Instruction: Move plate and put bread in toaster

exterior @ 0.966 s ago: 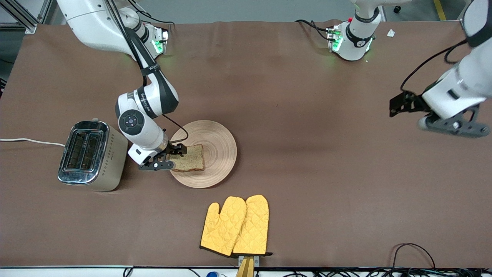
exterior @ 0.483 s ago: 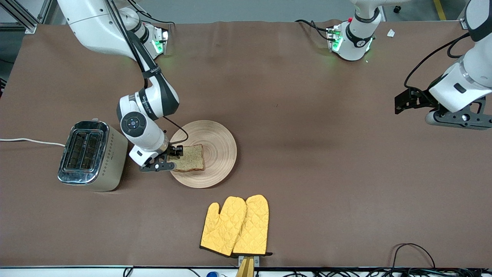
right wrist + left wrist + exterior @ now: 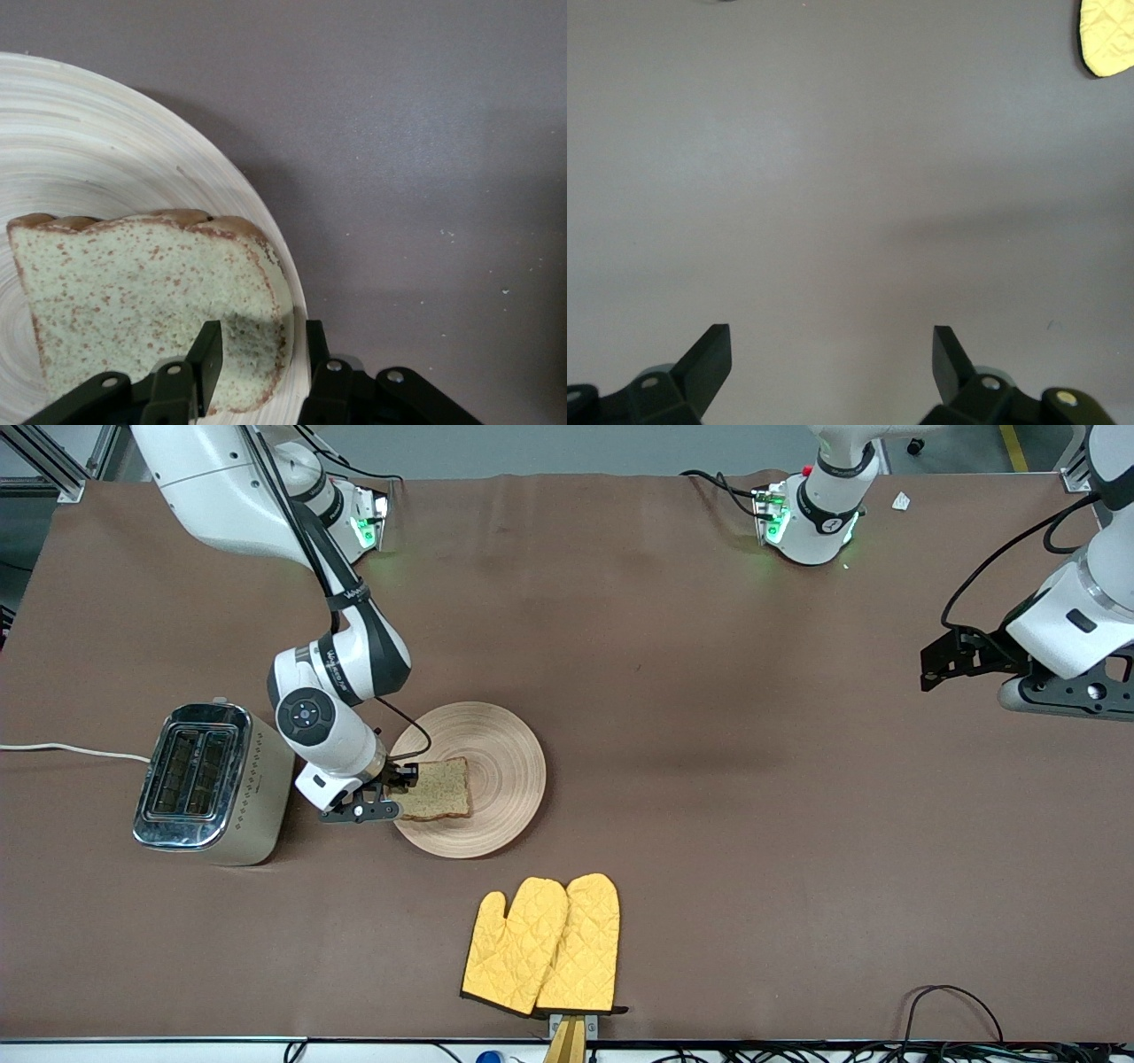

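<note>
We see the plate [image 3: 483, 779] at centre-left of the front view, flat on the brown table [image 3: 709, 779], w/ one slice of bread [image 3: 436, 789] lying in it on the side toward the toaster [image 3: 213, 782]; the slice's edge reaches the plate rim there. The toaster sits at the left of the frame, beside the plate toward the right arm's end of the table, both slots up and, as far as we can see, nothing in them; its white cord [image 3: 62, 749] runs off the left edge. The right gripper [image 3: 390, 791] is above the plate rim, its fingers [image 3: 210, 359] narrowed to about half open and hovering over the bread's rim-side edge; in the right wrist view the slice still lies flat on the plate, so we read it as not yet gripping the bread. The left gripper [image 3: 831, 354] hangs at the right edge of the front view over bare table, fingers spread wide, holding nothing; that arm waits. A pair of yellow oven mitts [image 3: 542, 945] lies at lower centre, nearer the front camera than the plate.
</note>
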